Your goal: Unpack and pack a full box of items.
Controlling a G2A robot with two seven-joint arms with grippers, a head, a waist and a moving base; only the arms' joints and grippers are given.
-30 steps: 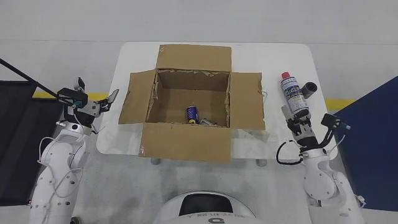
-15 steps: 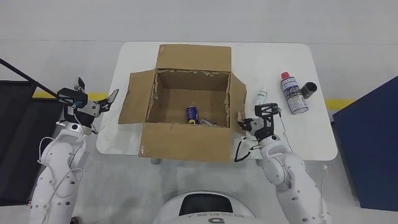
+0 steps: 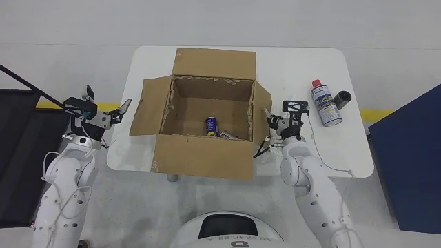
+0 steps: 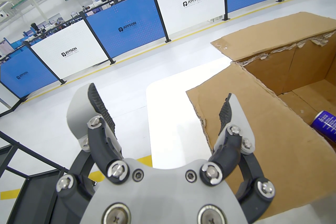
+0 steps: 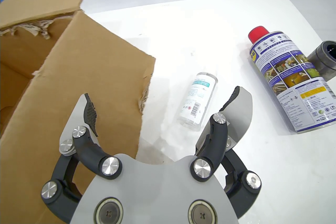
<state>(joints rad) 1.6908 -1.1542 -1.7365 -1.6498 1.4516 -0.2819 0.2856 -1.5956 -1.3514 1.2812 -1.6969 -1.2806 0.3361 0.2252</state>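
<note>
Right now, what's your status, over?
Left gripper open, right gripper open, both empty. Brown cardboard box open, blue can inside. Raised side flap beside right gripper.

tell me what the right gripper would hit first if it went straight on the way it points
Probably the cardboard box's side flap: the open right gripper has one finger over its torn edge. The small clear bottle lies just ahead of the other finger. Depth is unclear.

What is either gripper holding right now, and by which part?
Nothing is held. The left gripper and the right gripper are both open and empty.
</note>
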